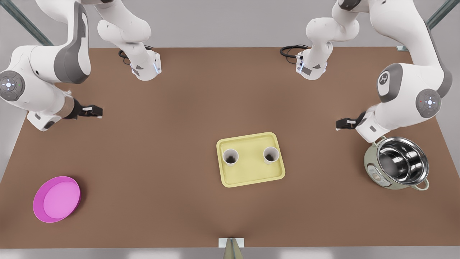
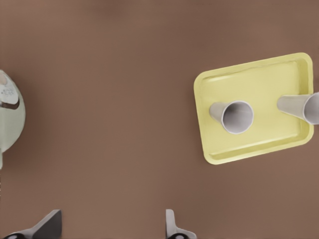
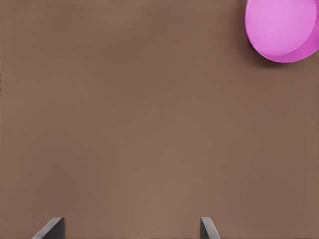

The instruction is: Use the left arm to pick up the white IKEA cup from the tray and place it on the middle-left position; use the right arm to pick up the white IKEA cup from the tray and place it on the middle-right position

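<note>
Released claws, left (image 1: 345,124) frame-right, right (image 1: 91,111) frame-left. Centre tray (image 1: 251,176) cups (image 1: 230,157) (image 1: 271,154) look light, stiff, slick; pinch the rim wall.

Glossy polished-metal pot (image 1: 399,163), matt brown table (image 1: 161,151), smooth matt yellow tray (image 1: 251,178).

The left gripper (image 1: 341,125) hangs above the table at the front view's right, fingers (image 2: 173,228) spread wide apart and holding nothing. The right gripper (image 1: 97,111) hangs at the front view's left, its fingers (image 3: 208,228) likewise parted and bare. Both arms are bent at the elbow
</note>
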